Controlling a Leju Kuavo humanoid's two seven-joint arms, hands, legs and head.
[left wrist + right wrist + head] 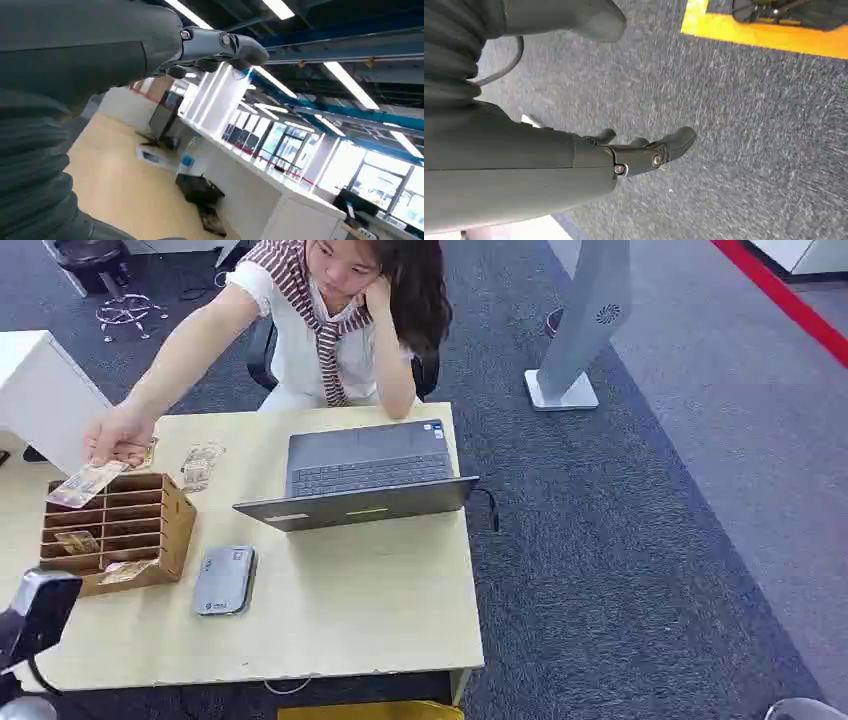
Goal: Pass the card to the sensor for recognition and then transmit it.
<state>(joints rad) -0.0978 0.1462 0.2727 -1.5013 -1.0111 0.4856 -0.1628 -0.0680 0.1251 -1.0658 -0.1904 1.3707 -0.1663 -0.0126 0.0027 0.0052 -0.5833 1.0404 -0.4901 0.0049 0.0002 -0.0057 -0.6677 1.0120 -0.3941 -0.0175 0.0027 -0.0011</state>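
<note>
The card (85, 483) is a thin, pale rectangle with a faint tan and bluish print, lying tilted across the back left corner of the rack (170, 530). A person's hand (118, 435) reaches over from the far side of the desk (360, 610) and holds the card's far end in its fingertips.

The rack is a low wooden box with slatted slots, light brown and matte; more cards sit in its lower slots. The left hand (35, 618) hangs just in front of the rack's left end, at the desk's near edge, dark and glossy. In the left wrist view (220, 47) the fingers stretch out straight with nothing in them.

Behind the rack, two more pale cards (200, 464) lie flat on the desk. Just right of the rack lies the sensor (224, 580), a flat grey pad with rounded corners and a small blue mark. Farther right of the rack stands an open grey laptop (360, 478), its keyboard facing the seated person (335, 315). The desk top is smooth pale wood.

Well right of the rack, off the desk, a white stand (585, 330) rises from speckled grey carpet (650, 540). The right hand (644, 150) hangs over that carpet, fingers loosely extended and holding nothing.
</note>
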